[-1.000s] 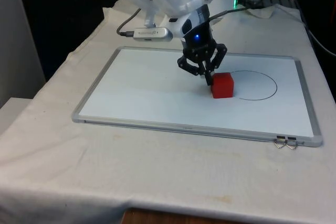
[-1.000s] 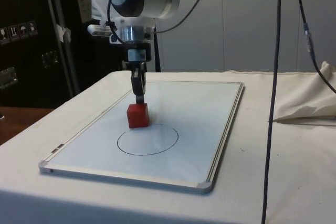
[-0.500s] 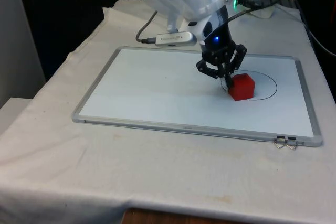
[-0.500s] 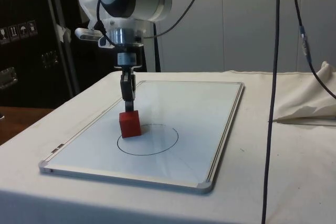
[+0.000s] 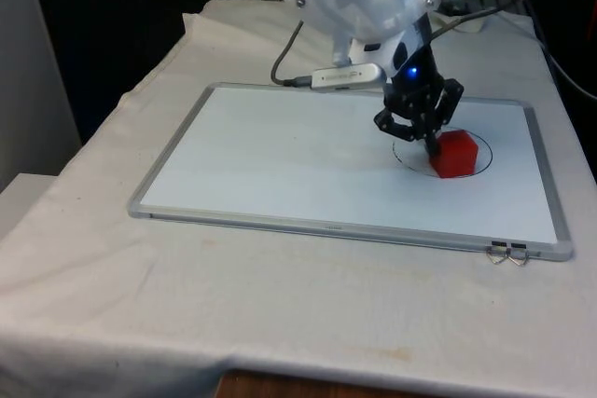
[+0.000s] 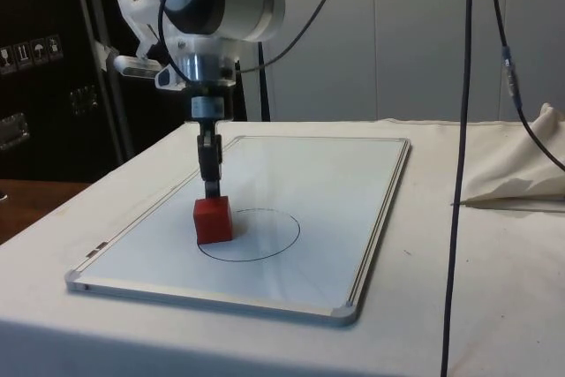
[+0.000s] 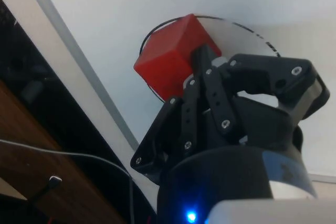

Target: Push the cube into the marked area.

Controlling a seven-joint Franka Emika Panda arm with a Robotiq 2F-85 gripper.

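Note:
A red cube (image 5: 456,154) stands on a white board (image 5: 280,156) with a drawn black circle (image 6: 260,236). In the front view the cube sits within the circle, towards its right part. From the side view the cube (image 6: 213,221) covers the circle's left edge. My gripper (image 5: 432,148) points down with its fingers shut together, the tips touching the cube's side on the front view's left. In the wrist view the closed fingertips (image 7: 202,56) press against the cube (image 7: 170,59), with the circle's line (image 7: 252,30) curving around it.
The board (image 6: 327,183) has a metal frame, with two small clips (image 5: 508,253) at its near corner on the front view's right. A dark cable (image 6: 459,130) hangs down in the side view. Bunched white cloth (image 6: 521,174) lies beyond the board.
My gripper has slid towards the front view's right, pushing the cube ahead of it. The cube went from just outside the circle's left edge to inside the circle.

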